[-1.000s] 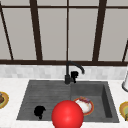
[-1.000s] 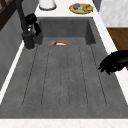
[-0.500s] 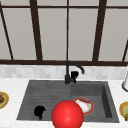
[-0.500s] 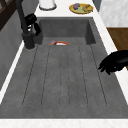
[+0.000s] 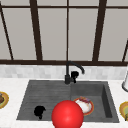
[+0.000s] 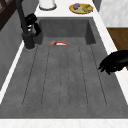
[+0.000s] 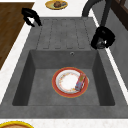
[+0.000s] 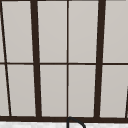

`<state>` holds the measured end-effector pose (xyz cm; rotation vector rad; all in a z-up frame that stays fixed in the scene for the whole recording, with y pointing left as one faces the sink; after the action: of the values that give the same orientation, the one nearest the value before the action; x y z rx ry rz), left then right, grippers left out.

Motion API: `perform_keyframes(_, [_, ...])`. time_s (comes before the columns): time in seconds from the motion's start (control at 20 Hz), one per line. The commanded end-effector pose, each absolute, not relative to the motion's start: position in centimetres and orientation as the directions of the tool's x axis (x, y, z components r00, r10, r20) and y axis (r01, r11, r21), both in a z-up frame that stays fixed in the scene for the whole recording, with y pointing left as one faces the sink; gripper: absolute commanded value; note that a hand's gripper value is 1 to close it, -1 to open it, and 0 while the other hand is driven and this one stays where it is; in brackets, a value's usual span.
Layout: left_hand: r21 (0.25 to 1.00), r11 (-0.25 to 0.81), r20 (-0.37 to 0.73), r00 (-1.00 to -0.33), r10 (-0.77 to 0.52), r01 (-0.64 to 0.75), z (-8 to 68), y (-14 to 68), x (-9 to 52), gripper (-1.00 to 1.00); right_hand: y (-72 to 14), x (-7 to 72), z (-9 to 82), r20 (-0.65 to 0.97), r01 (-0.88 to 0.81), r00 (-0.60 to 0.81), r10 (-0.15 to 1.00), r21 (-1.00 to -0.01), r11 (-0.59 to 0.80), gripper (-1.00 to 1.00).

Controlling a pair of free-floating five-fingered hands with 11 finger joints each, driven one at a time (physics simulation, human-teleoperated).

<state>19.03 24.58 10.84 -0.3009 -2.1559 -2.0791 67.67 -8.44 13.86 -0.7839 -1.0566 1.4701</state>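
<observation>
Where the drainboard (image 6: 62,82) meets the front rim, the left hand (image 5: 39,111) hangs at about 7 o'clock of the sink (image 5: 106,100) — its fingers are loose and drooping, and they hold nothing. Just beside it, at 6 o'clock, a red ball (image 5: 67,115) covers part of the plate (image 7: 65,92), which lies flat in the basin with a small packet (image 7: 80,82) near its rim. Farther back, at 12 o'clock, the right hand (image 5: 74,74) is curled round the faucet handle (image 7: 101,44) — it grasps it just beside the black faucet (image 5: 67,78).
</observation>
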Motion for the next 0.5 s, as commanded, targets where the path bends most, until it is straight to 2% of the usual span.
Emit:
perform_keyframes(0.0, [0.972,0.030,0.231,-0.971,0.052,0.233,10.8,24.6,19.0,0.00,-9.9,67.5,11.9,0.167,-0.388,-0.150,0.975,-0.916,0.098,1.00])
perform_keyframes(0.45, [0.972,0.030,0.231,-0.971,0.052,0.233,10.8,24.6,19.0,0.00,-10.6,66.4,11.9,0.190,-0.363,-0.179,0.965,-0.925,0.114,1.00])
